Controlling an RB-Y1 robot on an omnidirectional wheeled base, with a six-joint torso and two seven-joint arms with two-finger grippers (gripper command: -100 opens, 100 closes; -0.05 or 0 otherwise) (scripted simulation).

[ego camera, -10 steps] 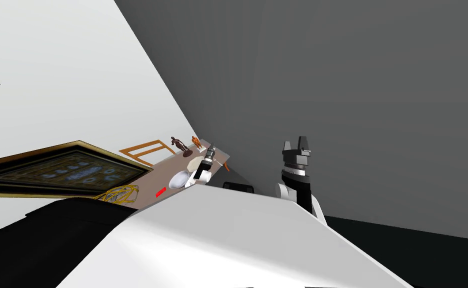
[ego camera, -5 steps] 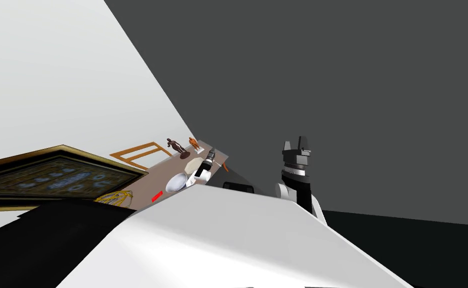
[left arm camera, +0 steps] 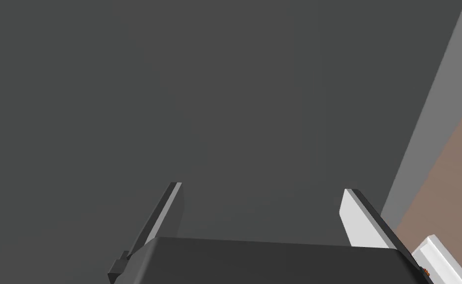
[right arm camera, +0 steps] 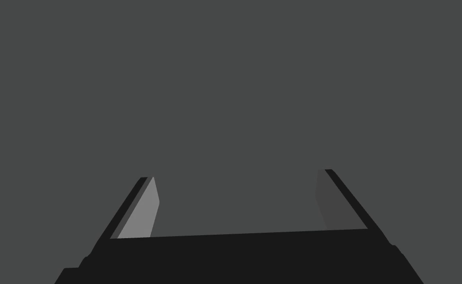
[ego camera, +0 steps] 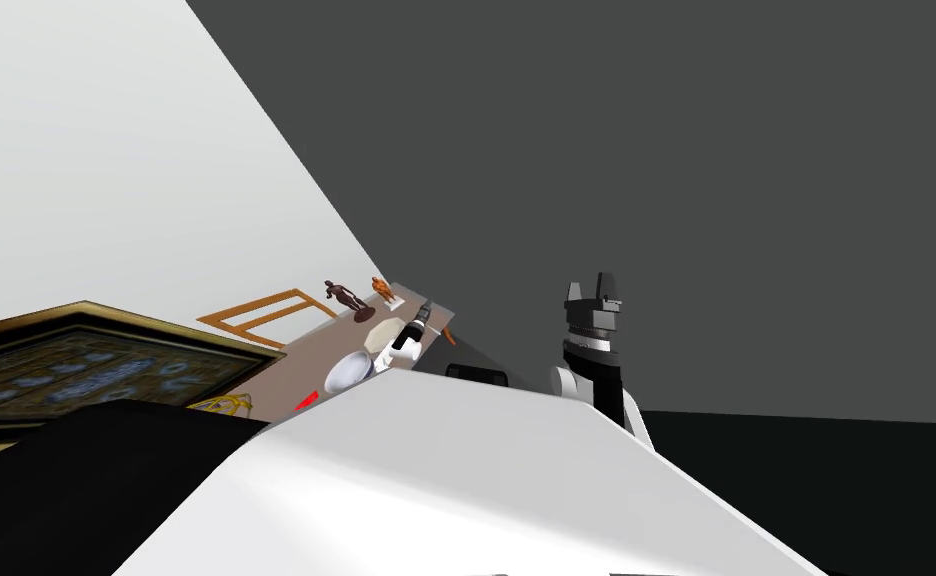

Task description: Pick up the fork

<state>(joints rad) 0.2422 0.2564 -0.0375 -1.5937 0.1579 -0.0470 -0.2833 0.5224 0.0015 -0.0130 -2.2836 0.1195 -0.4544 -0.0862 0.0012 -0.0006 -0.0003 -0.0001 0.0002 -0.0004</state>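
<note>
On the brown table (ego camera: 301, 375) to my left stand several small things: a white bowl (ego camera: 348, 372), a cream disc (ego camera: 384, 330), a dark brown figurine (ego camera: 341, 297), an orange figurine (ego camera: 383, 290), a small red thing (ego camera: 305, 402) and a small orange thing (ego camera: 450, 336) at the table's far edge. Which of them, if any, is the fork I cannot tell.

The left gripper (ego camera: 424, 306) hovers over the table, just beside the disc and near the bowl. In the left wrist view its two fingers (left arm camera: 361, 222) stand wide apart with nothing between them. They face a dark grey wall (left arm camera: 225, 98), and a strip of the table top shows at one side.

The right gripper (ego camera: 596, 285) is raised in front of the same wall, well apart from the table. Its fingers (right arm camera: 141, 212) are also fully spread and hold nothing. A gold-framed picture (ego camera: 86, 360) lies near the table's near end.
</note>
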